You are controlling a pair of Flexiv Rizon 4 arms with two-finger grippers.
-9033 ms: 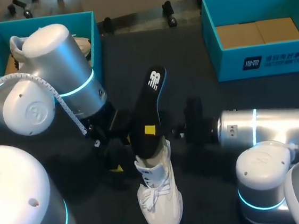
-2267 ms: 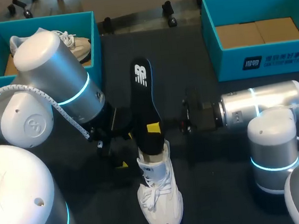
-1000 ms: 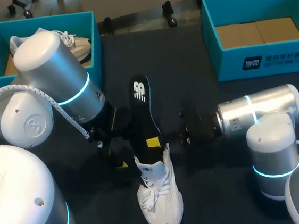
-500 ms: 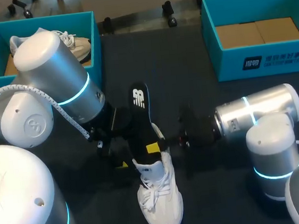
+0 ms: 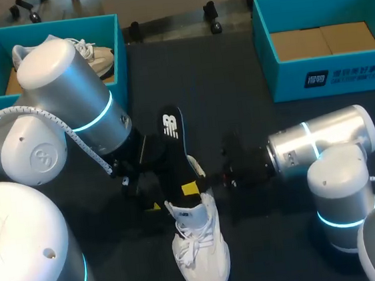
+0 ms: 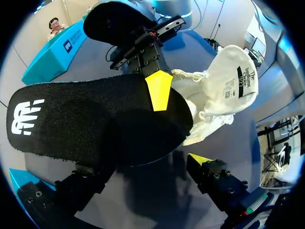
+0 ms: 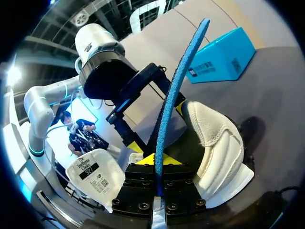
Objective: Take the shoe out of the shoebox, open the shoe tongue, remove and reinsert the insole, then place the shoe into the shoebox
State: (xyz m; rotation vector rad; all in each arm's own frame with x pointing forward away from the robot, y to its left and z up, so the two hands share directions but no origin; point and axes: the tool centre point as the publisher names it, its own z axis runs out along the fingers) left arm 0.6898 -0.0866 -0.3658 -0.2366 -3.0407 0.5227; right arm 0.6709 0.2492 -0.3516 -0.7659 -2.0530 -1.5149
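Dark table point(image 5: 233, 62): right jaws pinch insole point(image 5: 172, 152), half inside shoe point(image 5: 199, 247); left jaws wide beside it; teal shoeboxes point(image 5: 289, 83) behind.

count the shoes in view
2: a shoe on the table, right pincer holding its insole; a second shoe in the left box, partly hidden by the left arm.

dark matte table point(image 5: 220, 63) — evenly lit, soft shadows on it

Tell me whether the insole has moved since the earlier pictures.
Yes. The insole has slid down into the white shoe; its logo end now stands nearer the shoe's opening.
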